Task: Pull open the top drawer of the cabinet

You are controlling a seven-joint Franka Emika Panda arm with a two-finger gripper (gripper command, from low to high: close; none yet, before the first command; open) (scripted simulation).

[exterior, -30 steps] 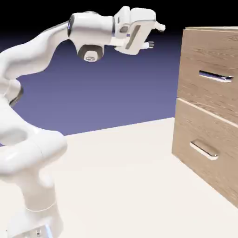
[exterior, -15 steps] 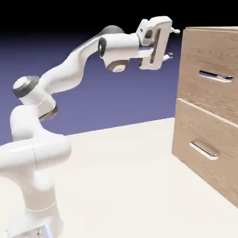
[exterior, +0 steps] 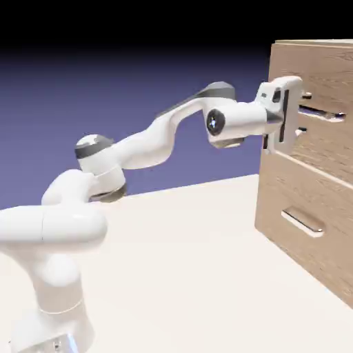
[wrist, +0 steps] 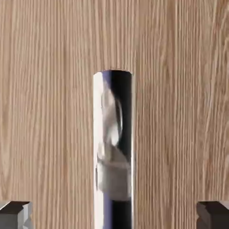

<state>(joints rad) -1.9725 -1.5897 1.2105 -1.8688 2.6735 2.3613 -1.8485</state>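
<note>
The cabinet stands at the exterior view's right, light-brown wood grain. Its top drawer sits flush with the cabinet front, and its silver bar handle is partly covered by my hand. My gripper faces the drawer front at the handle's near end and is open, with one finger above the bar and one below. In the hand view the drawer's wood fills the frame. The handle runs down the middle between my two fingertips, which stand far apart and touch nothing.
The lower drawer with its own silver handle sits shut beneath my hand. The white table stretches from my base to the cabinet's foot.
The arm has stretched out to the right and dropped from above the cabinet's top edge to the top drawer's handle. The hand has turned to face the drawer front, with its jaws staying wide.
</note>
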